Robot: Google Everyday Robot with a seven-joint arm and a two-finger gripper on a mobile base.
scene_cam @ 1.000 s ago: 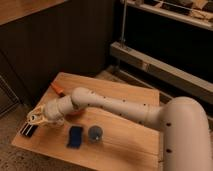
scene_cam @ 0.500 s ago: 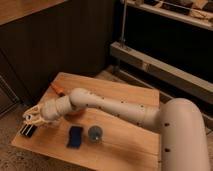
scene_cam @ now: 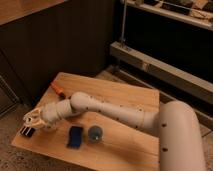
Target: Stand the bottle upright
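Note:
My gripper point(scene_cam: 27, 130) is at the left front corner of the wooden table point(scene_cam: 125, 100), well above the table's edge, with the arm stretched across from the right. A pale whitish shape point(scene_cam: 34, 119) sits right at the gripper's end. It may be the bottle, but I cannot tell it apart from the hand. No other pale bottle shows on the table.
A flat dark-blue sponge point(scene_cam: 75, 136) lies near the front edge, with a round blue-grey cup point(scene_cam: 95, 132) just right of it. An orange-handled object point(scene_cam: 58, 90) lies at the back left. A metal shelf rack point(scene_cam: 165, 60) stands behind the table.
The gripper has shifted slightly left and toward the table's front-left corner. The sponge, cup and orange object have not moved.

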